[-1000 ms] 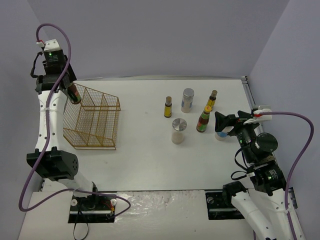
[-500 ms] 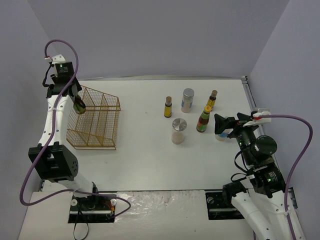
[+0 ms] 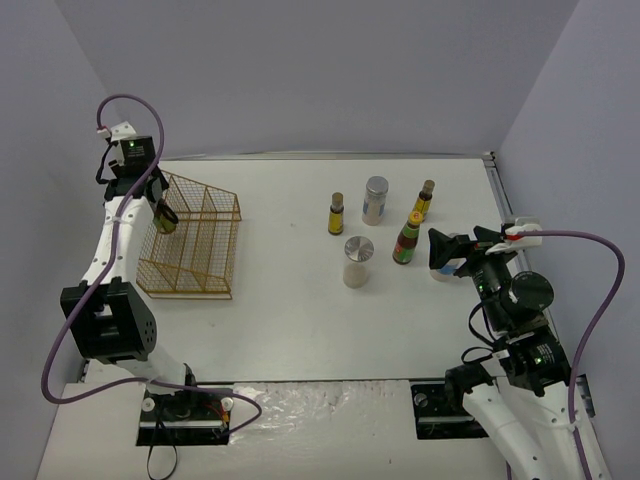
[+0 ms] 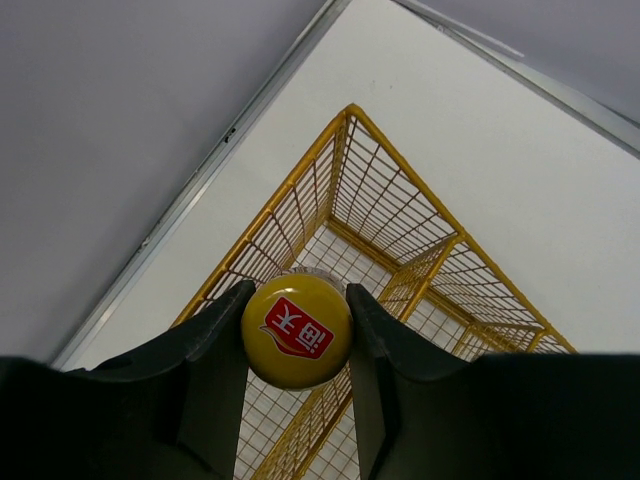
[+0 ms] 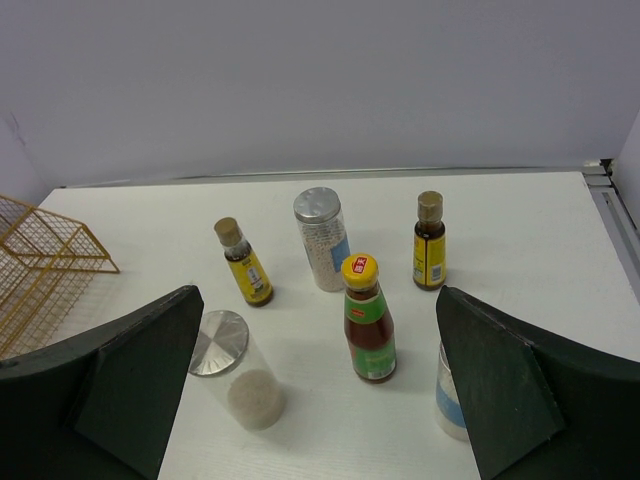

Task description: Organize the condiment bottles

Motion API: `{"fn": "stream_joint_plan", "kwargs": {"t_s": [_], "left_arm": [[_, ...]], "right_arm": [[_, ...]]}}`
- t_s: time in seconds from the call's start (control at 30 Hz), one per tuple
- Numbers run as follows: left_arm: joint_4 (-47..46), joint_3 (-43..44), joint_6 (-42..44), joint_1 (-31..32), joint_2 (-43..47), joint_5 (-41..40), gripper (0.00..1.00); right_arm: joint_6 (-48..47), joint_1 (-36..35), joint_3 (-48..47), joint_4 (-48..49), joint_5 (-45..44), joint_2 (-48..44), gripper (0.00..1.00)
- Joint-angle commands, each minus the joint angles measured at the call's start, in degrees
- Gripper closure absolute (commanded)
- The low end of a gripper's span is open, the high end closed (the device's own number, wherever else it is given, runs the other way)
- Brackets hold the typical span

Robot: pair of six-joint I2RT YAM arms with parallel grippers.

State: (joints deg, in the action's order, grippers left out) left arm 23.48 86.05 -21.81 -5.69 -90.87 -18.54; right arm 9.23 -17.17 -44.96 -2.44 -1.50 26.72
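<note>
Clamped in the left end effector [image 4: 297, 305]: a sauce bottle [image 4: 297, 335], fingers [image 4: 215, 350] pressed tight against both sides of its yellow cap. Hanging at the 9 o'clock end of the rack [image 3: 195, 250], cap above the wire rim; cannot tell which compartment, nor whether touching the mesh floor. Rack itself at 9 o'clock on the worktop [image 3: 290, 320]. At 2 o'clock on the worktop, standing upright and apart from one another: a second sauce bottle [image 3: 407, 238], with a dark bottle [image 3: 425, 200] at its 12 o'clock, a jar [image 3: 375, 200] at its 10 o'clock, another dark bottle [image 3: 336, 214] at its 9 o'clock, and a nearer jar [image 3: 358, 262] at its 8 o'clock. Spread wide and gripping nothing: the right end effector [image 5: 318, 300], at 3 o'clock on the worktop, facing that group. Just beside one of its fingers, a third jar [image 5: 452, 390], partly hidden.
</note>
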Motion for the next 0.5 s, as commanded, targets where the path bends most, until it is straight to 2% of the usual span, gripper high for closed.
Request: {"fn": "stream_joint_plan", "kwargs": {"t_s": [0.0,0.2,0.47], "left_arm": [[-9.8,1.1,-1.7,-0.1,2.4,-2.3,1.0],[-11.1,-0.6,-3.0,-0.1,1.4,-2.7,0.93],[-13.1,-3.1,-3.5,0.0,0.4,-3.2,0.74]], "right_arm": [[0.6,-0.4,-0.1,4.0,-0.2,0.2,0.0],[0.4,-0.7,0.2,4.1,-0.3,-0.1,0.0],[0.2,-0.8,0.6,4.0,-0.5,-0.9,0.0]]}}
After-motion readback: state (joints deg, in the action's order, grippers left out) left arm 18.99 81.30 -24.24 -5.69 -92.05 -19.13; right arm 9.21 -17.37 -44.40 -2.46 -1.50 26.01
